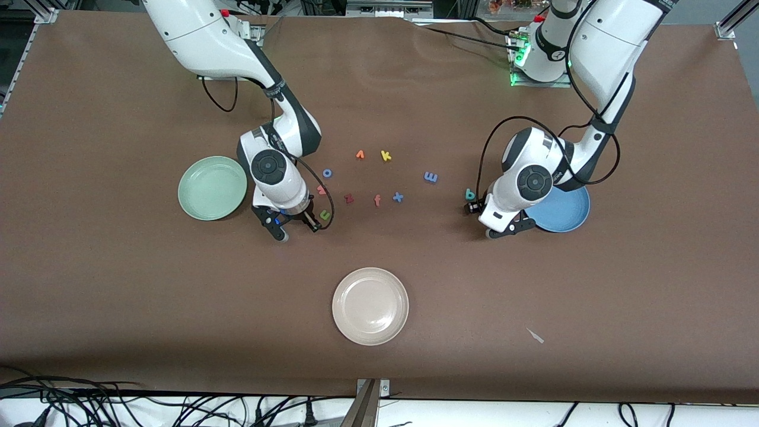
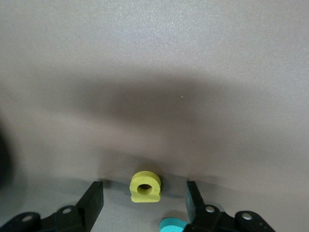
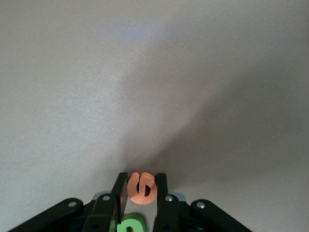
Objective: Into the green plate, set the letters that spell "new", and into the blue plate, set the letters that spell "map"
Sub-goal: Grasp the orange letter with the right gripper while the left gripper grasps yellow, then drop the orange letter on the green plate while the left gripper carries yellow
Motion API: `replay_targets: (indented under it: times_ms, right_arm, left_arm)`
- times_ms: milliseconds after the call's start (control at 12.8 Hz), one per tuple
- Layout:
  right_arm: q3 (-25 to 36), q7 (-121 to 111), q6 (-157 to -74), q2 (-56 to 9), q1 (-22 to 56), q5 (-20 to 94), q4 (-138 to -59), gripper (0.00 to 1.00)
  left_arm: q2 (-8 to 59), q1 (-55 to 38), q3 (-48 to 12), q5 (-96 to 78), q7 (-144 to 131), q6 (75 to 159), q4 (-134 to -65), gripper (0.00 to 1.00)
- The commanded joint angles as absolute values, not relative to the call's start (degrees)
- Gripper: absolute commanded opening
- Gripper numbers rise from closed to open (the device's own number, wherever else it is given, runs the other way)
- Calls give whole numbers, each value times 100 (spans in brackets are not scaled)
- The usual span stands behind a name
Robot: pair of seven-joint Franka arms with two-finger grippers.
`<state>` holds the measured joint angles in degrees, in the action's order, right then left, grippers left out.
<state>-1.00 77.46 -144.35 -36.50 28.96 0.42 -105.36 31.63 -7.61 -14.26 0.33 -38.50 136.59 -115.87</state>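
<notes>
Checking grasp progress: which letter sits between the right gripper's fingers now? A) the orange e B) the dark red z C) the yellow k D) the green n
A: the right wrist view shows the right gripper shut on the orange e, with the green n lying just beside it.

Cream plate (image 1: 370, 314) (bare) nearest front camera.
</notes>
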Motion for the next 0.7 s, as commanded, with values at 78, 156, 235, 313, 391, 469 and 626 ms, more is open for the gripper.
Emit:
replay_targets:
  times_ms: [78,156,235,313,391,469,626]
  right_arm:
    - [139,7035,-13625,-3403,2892,70,-10248,23]
    - [254,6657,-13362,-3245,2865,79,-10274,23]
    - [377,6183,-13081,-3095,2839,123,-10292,23]
    - [561,5648,-12930,-2937,2821,149,-10344,23]
    - [667,5199,-12746,-2779,2795,149,-10440,23]
    - [764,4855,-12614,-2621,2769,149,-10563,23]
    - [1131,3865,-12594,-2243,2769,149,-11028,23]
  left_arm:
    - [3164,-773,-1424,-167,-3937,13737,-11663,65]
    - [3164,-765,-1424,-167,-3937,13737,-11663,59]
    - [3173,-765,-1424,-167,-3937,13737,-11689,57]
    - [3164,-765,-1424,-167,-3937,13737,-11698,56]
    - [3164,-765,-1424,-167,-3937,13737,-11707,54]
    - [3164,-765,-1424,-167,-3937,13737,-11742,52]
    - [3164,-765,-1424,-167,-3937,13737,-11760,48]
